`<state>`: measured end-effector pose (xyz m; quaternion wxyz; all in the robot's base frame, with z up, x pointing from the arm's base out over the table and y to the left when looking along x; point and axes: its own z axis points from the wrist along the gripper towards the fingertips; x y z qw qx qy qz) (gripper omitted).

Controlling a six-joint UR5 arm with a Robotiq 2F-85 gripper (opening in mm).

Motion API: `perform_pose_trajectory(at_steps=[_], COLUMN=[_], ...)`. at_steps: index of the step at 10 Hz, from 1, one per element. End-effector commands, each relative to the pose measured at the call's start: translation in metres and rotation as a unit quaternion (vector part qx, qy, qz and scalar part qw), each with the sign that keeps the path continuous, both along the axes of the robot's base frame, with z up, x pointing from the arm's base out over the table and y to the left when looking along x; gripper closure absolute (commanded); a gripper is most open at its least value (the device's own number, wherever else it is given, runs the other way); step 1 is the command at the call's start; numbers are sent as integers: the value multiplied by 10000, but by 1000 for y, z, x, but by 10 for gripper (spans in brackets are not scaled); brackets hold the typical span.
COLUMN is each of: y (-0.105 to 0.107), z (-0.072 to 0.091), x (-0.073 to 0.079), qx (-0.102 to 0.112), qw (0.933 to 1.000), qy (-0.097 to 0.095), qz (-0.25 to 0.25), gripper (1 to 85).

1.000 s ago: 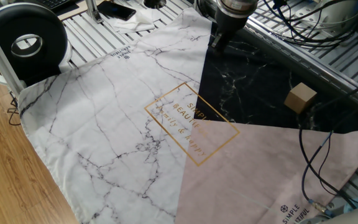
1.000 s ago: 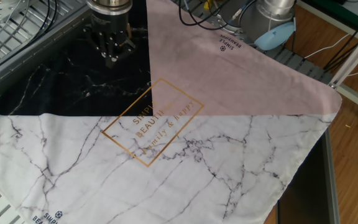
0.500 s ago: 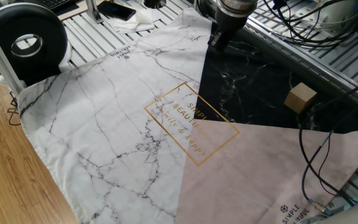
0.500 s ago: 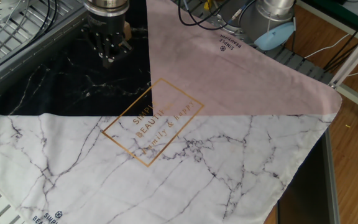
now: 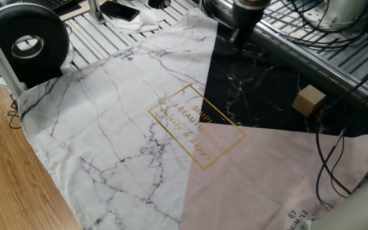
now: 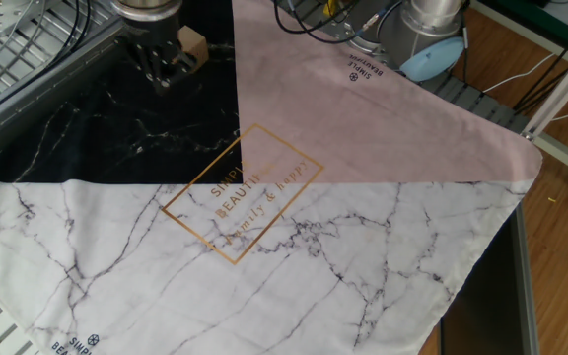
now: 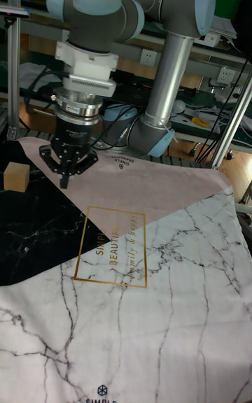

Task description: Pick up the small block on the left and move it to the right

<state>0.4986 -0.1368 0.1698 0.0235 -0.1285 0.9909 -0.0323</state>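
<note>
The small block [image 5: 309, 100] is a plain light-tan cube resting on the black part of the cloth, near the cloth's edge. It also shows as the small block [image 6: 191, 41] and the small block [image 7: 15, 175]. My gripper [image 7: 67, 179] hangs point-down over the black patch, a short way to one side of the block and not touching it. Its fingers look closed together with nothing between them. The gripper [image 6: 163, 77] sits just beside the cube, and the gripper [image 5: 241, 36] is cut off by the top edge.
A cloth of white marble [image 5: 107, 121], black and pink [image 6: 363, 118] panels covers the table. A black round device [image 5: 24, 39] stands at one corner. Cables [image 5: 328, 160] trail near the block's side. The arm's base [image 6: 432, 25] stands behind the pink panel.
The gripper has shifted sideways over the black patch, away from the gold lettering, uncovering the block in the other fixed view. The block has not moved.
</note>
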Motion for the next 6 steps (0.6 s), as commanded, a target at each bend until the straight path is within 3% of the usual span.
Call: perform_pose_trajectory(at_steps=[1,3,6], y=[-27,-29,-34], z=[-6,-8,-7], x=[-12,-22,-15], qx=[16,57,-29], qw=[9998,9997,9999], qy=[91,196,68], qz=[168,147,154], gripper=[847,847,847])
